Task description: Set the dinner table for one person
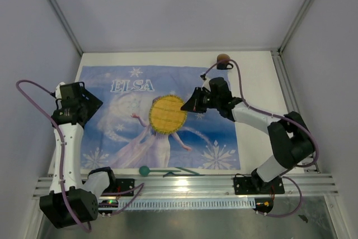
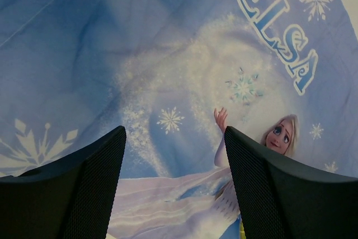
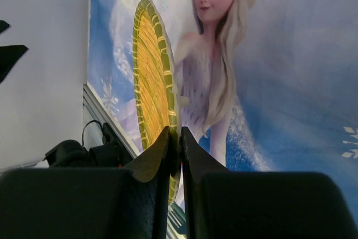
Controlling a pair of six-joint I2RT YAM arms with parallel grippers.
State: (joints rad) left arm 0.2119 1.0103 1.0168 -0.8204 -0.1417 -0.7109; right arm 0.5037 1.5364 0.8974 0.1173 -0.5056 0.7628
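Currently left gripper point(image 2: 174, 138) hangs empty, fingers apart, over the cloth point(image 1: 112, 121) on the table point(image 1: 257, 82), yellow plate point(image 1: 168, 113) at mid-cloth, right gripper point(image 3: 179, 138) clamped on its rim: plate-placing step, next needs a level set-down, then release.

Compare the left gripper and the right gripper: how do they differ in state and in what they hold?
The left gripper is open with nothing between its fingers; the right gripper is shut on the rim of the plate. The left gripper sits near the left edge of the cloth; the right gripper reaches to its middle. Both have black fingers and are over the cloth.
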